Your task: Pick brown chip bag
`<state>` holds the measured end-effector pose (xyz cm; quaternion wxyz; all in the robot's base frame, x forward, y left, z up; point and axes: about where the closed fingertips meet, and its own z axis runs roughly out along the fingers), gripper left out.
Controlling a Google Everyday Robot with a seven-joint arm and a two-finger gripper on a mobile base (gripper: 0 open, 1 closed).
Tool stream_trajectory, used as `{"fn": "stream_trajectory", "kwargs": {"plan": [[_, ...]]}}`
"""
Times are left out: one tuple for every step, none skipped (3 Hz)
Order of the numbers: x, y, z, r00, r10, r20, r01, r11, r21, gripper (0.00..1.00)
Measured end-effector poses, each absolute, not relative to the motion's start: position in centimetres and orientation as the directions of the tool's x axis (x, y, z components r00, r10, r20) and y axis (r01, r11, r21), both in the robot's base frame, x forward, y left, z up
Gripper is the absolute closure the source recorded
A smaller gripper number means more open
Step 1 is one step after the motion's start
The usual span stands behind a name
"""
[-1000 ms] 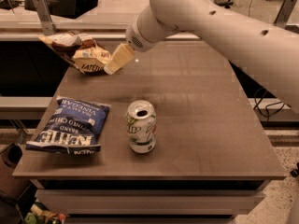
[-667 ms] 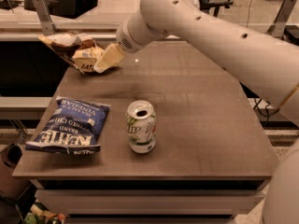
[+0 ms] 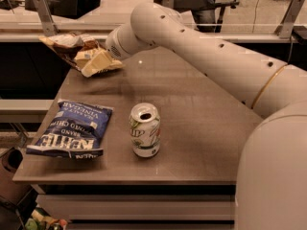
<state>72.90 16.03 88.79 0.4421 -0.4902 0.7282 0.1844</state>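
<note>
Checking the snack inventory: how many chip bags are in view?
2: the brown chip bag at the far-left corner, the gripper at it; the blue Kettle bag front-left. None looks hidden.

The robot's single arm (image 3: 216, 66) comes in from the lower right of the view, where its thick white link fills the corner. It stretches to the upper left above the bench (image 3: 192, 128). At a rounded joint it bends down into a short wrist (image 3: 122, 42). The cream gripper (image 3: 98, 62) is at the far left corner of the bench, pointing left and slightly down.
</note>
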Motion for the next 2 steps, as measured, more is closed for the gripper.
{"fn": "stream_trajectory", "kwargs": {"plan": [[73.5,17.6,88.0,-0.129,-0.536,-0.834,-0.885,0.442,-0.147,0.00],[74.6,18.6,87.9,-0.118,-0.537,-0.836,-0.886,0.437,-0.156,0.00]]}}
